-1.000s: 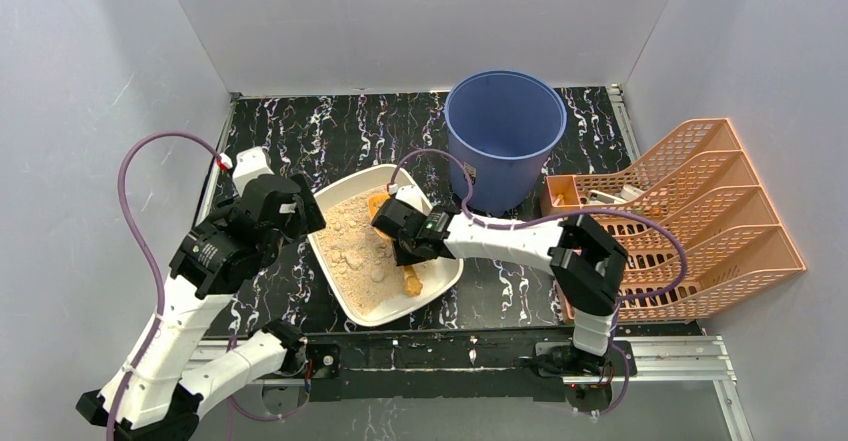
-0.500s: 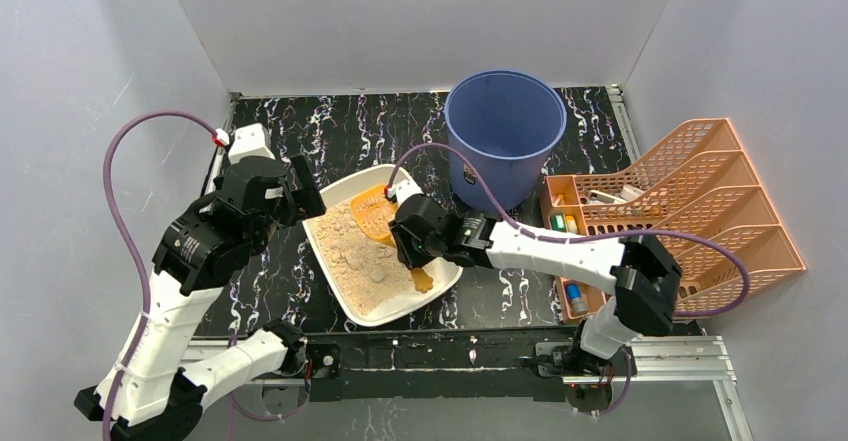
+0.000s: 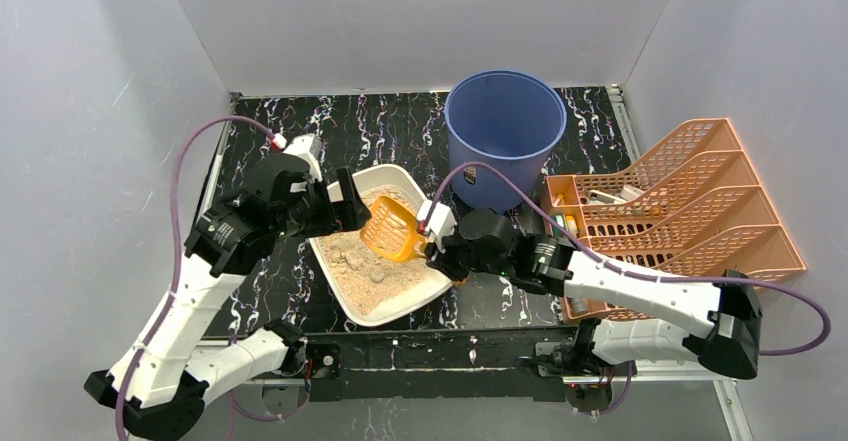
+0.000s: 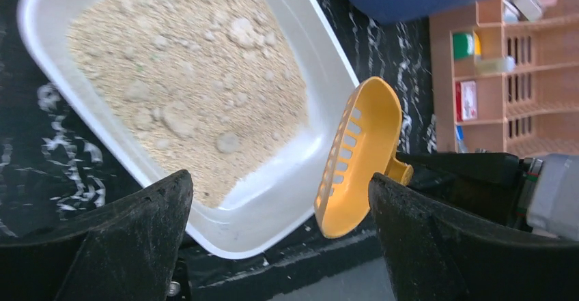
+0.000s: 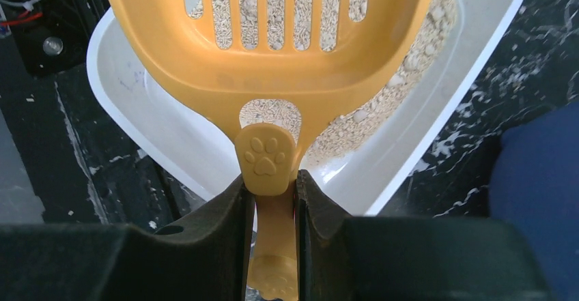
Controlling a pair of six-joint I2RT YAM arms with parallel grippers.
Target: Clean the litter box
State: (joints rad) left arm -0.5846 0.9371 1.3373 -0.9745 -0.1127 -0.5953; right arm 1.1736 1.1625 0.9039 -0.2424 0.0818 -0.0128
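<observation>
Right claw (image 5: 271,193) pinched on the orange scoop (image 3: 390,229) by its handle, I hold it over the litter box (image 4: 273,198) mid-frame; clumps (image 3: 377,274) dot the sand, so most cleaning seems left.

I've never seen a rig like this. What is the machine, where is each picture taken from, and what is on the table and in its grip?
Two robot arms are bolted at the table's near edge, each ending in two fingers. The wide picture comes from a fixed camera above and behind them; the other two come from cameras on the wrists, looking past each arm's own fingers. On the black marbled table stand a white litter box with sandy litter and clumps, a blue bucket beyond it, and an orange rack on the right. The right fingers are shut on the handle of a yellow slotted scoop, held over the box. The left fingers are open, hold nothing and hover at the box's left side.
</observation>
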